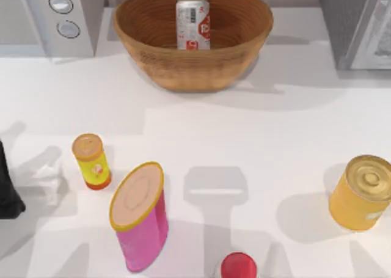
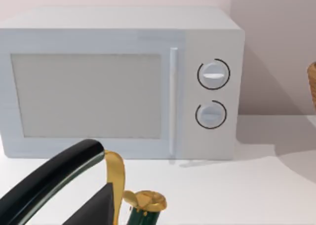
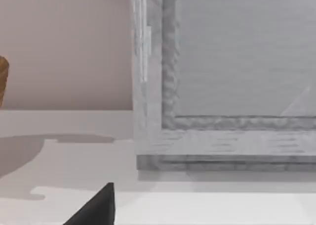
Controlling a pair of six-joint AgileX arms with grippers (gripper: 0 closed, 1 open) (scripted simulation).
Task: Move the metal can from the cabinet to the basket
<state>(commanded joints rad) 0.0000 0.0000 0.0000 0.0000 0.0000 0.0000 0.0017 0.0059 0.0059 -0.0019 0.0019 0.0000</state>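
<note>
The metal can (image 1: 193, 22), silver-white with red marks and a barcode, stands upright inside the brown wicker basket (image 1: 183, 67) at the back middle of the table. The grey cabinet (image 1: 357, 24) sits at the back right, and its framed door panel (image 3: 237, 62) looms close in the right wrist view. Part of my right gripper (image 3: 96, 207) shows dark, low in front of the cabinet. My left gripper (image 1: 6, 189) is parked at the table's left edge, far from the basket, and a green bottle with a gold top shows in its hold.
A white microwave (image 1: 49, 18) with two knobs stands at the back left. On the front half stand a small yellow tube with an orange lid (image 1: 91, 162), a tilted pink canister (image 1: 140, 220), a red cap (image 1: 238, 267) and a squat golden tin (image 1: 361, 192).
</note>
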